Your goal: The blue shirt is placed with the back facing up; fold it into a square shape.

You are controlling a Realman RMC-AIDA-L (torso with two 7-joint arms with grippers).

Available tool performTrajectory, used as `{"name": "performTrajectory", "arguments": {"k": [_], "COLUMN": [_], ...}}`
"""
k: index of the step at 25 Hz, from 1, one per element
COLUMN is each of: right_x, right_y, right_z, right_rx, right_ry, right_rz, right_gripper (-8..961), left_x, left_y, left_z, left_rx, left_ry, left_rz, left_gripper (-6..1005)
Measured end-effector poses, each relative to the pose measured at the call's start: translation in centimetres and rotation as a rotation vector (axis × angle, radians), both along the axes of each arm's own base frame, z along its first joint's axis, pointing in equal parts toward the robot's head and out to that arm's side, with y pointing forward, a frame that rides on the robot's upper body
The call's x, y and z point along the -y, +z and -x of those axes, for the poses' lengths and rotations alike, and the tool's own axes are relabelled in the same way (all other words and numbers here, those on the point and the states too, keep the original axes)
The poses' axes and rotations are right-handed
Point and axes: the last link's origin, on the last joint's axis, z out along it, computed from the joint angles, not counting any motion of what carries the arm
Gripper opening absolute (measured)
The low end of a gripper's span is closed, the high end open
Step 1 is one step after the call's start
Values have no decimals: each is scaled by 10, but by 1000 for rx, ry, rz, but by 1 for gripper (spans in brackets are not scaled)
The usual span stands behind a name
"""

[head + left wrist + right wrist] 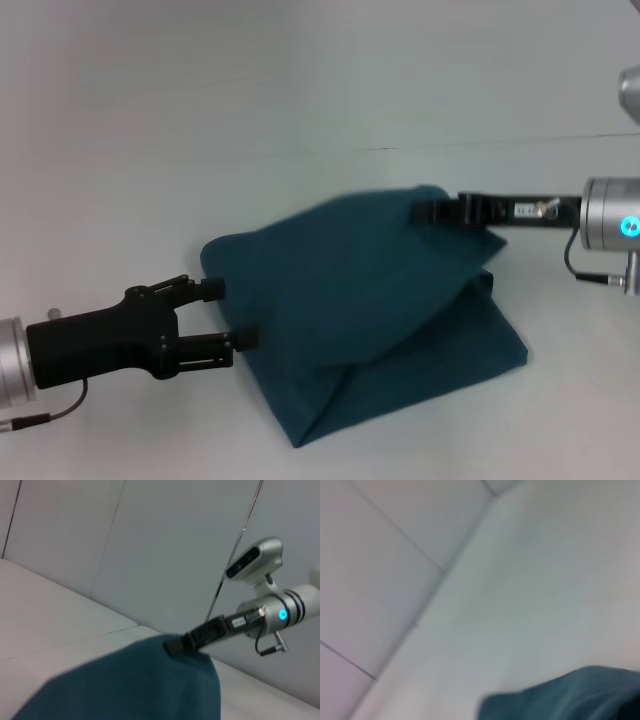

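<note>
Setting: a plain white table seen from the robot's head, with a thin dark seam line crossing it behind the work.

Blue shirt: a large dark teal cloth lying near the middle of the table, slightly toward the robot's right. It is partly folded. A lower layer lies flat, with a corner pointing toward the robot. An upper layer is raised off it like a tent, peaking at the far right.

Right gripper: reaches in from the robot's right, tilted down above the table, at the raised far edge of the shirt. Its dark fingers are closed on that edge, holding the cloth up. The left wrist camera shows the same pinch from the other side, with cloth hanging from the fingertips.

Left gripper: comes in from the robot's left, at the near left edge of the shirt. Its two fingers are spread apart, with the tips hovering above the cloth's edge and nothing clamped between them.

In the way: the lifted layer hides the surface of the shirt beneath it and part of the right gripper's fingertips.

Right wrist camera: shows bare table, wall panels and one teal edge of the shirt.
</note>
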Motion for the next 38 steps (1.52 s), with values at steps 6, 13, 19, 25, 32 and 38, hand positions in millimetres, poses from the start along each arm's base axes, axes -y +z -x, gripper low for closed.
{"name": "performTrajectory", "arguments": {"k": [6,13,19,25,32,38], "right_x": [1,6,14,23,37,45], "right_y": [15,32,35,31,36,42], "right_z": [29,46,53,44,19,-4], "right_rx": [-26,-75,-127,-155,-180,-174], "right_ry": [148,245,290,252,173,94], "right_rz": [-47,-74,-42,-25,-44,-62], "right_gripper": [74,85,96,106,117,127], "left_x": [-1,-1,-1,0,-1,-2], "left_y": [2,3,5,5,5,4], "left_z": [1,2,3,3,3,0], "left_rx": [4,23,30,33,35,41], "left_ry": [9,25,38,38,37,39], "left_rz": [-12,-29,-33,-31,-28,-21], "left_gripper": [938,939,938,938,939,939]}}
